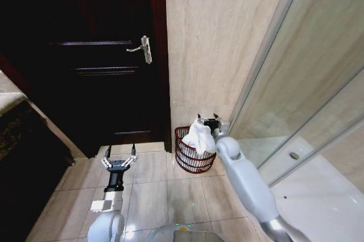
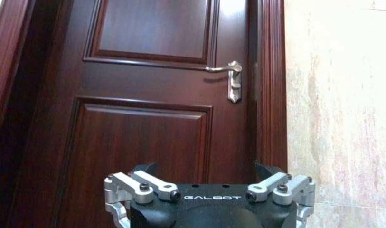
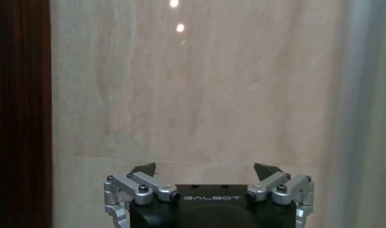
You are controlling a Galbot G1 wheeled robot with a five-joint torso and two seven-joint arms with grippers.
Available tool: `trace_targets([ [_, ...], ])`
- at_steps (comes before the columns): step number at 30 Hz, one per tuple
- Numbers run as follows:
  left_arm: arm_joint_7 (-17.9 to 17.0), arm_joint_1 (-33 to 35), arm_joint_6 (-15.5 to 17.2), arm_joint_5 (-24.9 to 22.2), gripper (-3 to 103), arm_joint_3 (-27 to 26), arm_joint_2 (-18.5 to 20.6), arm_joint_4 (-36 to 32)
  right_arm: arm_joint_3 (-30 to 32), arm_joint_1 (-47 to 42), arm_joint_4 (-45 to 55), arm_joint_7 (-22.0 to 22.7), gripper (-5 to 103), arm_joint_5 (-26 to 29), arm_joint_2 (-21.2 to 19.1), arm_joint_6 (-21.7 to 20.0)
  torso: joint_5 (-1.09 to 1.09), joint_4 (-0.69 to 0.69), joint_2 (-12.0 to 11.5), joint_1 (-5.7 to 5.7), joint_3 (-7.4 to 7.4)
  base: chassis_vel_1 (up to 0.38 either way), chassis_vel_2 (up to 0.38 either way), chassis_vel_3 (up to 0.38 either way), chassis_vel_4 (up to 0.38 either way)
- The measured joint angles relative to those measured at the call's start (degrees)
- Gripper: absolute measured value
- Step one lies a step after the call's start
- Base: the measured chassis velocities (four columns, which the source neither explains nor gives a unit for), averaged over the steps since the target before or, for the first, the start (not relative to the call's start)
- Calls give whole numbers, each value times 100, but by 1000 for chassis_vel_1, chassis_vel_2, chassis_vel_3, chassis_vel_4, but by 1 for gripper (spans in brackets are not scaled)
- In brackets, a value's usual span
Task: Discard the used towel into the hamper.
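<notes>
Both jaws spread | towel (image 1: 200, 137) draped over hamper (image 1: 190, 159) rim | floor (image 1: 145, 191) bare

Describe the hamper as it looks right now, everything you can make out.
The hamper is a small round basket of thin dark reddish-brown bars with open gaps, narrowing a little toward its base. It stands upright on the tiled floor, in the corner beside the dark wooden door and against the beige wall. A white towel is heaped in it, rising above the rim and draping over the side. The right hand is just above the towel, open.
</notes>
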Motion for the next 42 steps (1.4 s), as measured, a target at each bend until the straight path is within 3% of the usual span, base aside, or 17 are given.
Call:
trace_targets([
  [7,9,-84,159,38,100,101,-1,133,890,-1847,1283,59,100,-650,230,397,-1,-1,-2,-3,-4,0,0,0,0],
  [16,96,-104,223,7,100,201,239,263,1580,-2863,1807,-31,100,-957,793,852,-1,0,-203,-83,-122,0,0,0,0],
  [25,339,-17,199,-190,100,181,508,332,1637,-3163,1948,33,100,-1195,1094,1133,-1,-1,-429,-172,-257,0,0,0,0],
  [30,483,101,-12,-323,100,94,580,370,1537,-3210,1955,62,100,-1284,1131,1214,-1,1,-536,-214,-323,0,0,0,0],
  [42,569,142,-58,-325,100,154,595,355,1413,-3226,1885,430,100,-1475,1163,1240,0,0,-558,-221,-338,0,0,0,0],
])
